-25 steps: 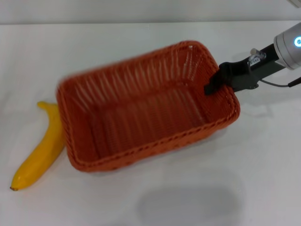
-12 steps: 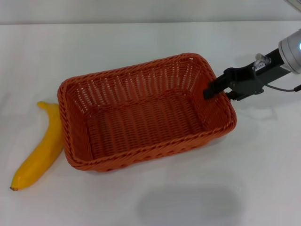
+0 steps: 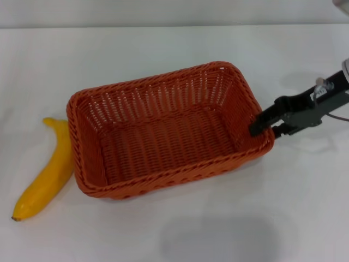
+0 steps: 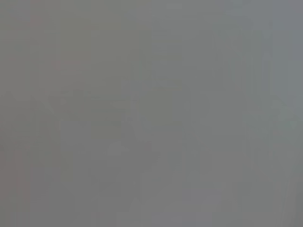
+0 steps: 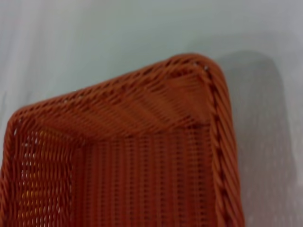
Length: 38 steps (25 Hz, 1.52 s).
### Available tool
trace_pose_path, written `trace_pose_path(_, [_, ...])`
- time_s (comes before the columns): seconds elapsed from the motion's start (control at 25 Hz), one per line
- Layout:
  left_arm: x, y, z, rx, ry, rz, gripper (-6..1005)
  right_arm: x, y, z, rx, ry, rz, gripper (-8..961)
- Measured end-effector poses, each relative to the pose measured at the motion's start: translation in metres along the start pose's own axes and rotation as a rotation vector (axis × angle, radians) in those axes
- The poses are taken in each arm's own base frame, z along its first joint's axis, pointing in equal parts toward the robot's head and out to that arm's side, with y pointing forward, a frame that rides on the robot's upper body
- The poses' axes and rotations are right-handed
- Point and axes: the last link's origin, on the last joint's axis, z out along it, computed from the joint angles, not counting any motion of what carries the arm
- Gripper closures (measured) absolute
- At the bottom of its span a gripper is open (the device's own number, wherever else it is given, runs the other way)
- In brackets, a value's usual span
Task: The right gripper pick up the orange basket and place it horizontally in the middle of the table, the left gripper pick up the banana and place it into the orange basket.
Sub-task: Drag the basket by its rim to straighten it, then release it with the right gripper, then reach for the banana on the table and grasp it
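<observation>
The orange basket [image 3: 161, 79] rests flat on the white table [image 3: 305, 207], near the middle, its long side running left to right and slightly skewed. It has nothing in it. The banana [image 3: 46, 174] lies on the table against the basket's left end. My right gripper [image 3: 265, 127] is at the basket's right end, open, with one finger over the rim and the other outside it. The right wrist view looks down into a corner of the basket [image 5: 142, 118]. The left gripper is out of view; the left wrist view is plain grey.
The table's far edge [image 3: 163, 26] runs along the top of the head view. A soft grey shadow [image 3: 218, 234] falls on the table in front of the basket.
The basket, lifted and tilted a second ago, now sits still on the table. My right gripper has let go of its rim and slid right and toward the near edge.
</observation>
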Motion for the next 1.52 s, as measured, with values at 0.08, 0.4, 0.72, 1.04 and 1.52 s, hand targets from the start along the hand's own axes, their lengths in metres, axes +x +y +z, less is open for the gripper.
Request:
trace_pose_path(0.08, [-0.001,0.001,0.001,-0.003,0.001,-0.004,295,0.005,0.002,0.000,0.010,0.029,-0.018,423])
trace_pose_path(0.4, [-0.002,0.005,0.003,-0.010,0.006,-0.016,296,0.013,0.003,-0.003,0.016,0.069,-0.030,424])
trace_pose_path(0.72, [-0.003,0.007,0.004,-0.007,0.015,-0.036,297,0.013,0.007,-0.020,-0.032,0.016,-0.062,424])
trace_pose_path(1.04, [-0.004,0.010,0.006,-0.010,0.020,-0.048,297,0.000,-0.008,-0.070,-0.167,-0.295,-0.169,424])
trace_pose_path(1.52, [0.018,0.016,0.020,-0.230,-0.169,-0.313,298,0.057,-0.084,-0.130,0.035,-1.009,-0.653,424])
